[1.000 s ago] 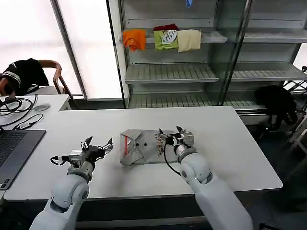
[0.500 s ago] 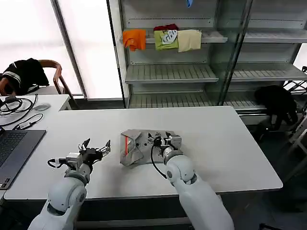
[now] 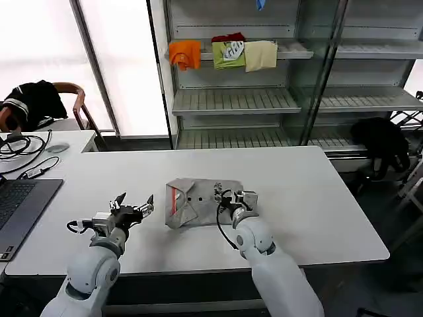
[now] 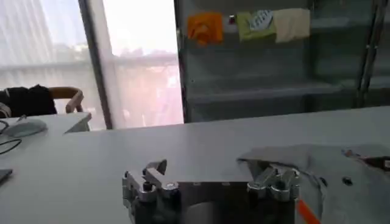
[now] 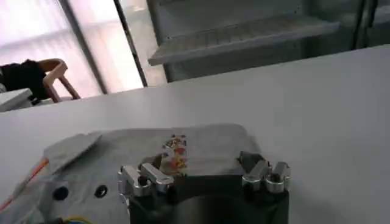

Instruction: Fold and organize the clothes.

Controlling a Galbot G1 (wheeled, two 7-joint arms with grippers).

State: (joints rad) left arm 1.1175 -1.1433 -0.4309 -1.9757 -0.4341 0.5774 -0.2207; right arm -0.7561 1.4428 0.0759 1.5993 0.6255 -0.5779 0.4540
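Grey metal shelving fills the far wall beside bright windows, with an orange garment, a green garment and a cream garment draped side by side over its upper shelf. Before it stands the white counter, wide and mostly bare, with a second desk at the far left carrying cables and a laptop at the near left edge. A black garment lies heaped at the far right, off the counter. Near the counter's middle lies the light grey shirt, folded into a compact rectangle, its orange-lined collar turned toward the left and its small multicoloured chest print facing up near the right end. The right hand rests at the shirt's right edge, low over the cloth; in the right wrist view its fingers stand apart, with the printed fabric just beyond them and nothing clamped between. The left hand hovers over bare counter to the left of the shirt, near but not touching it, its fingers spread apart and holding nothing.
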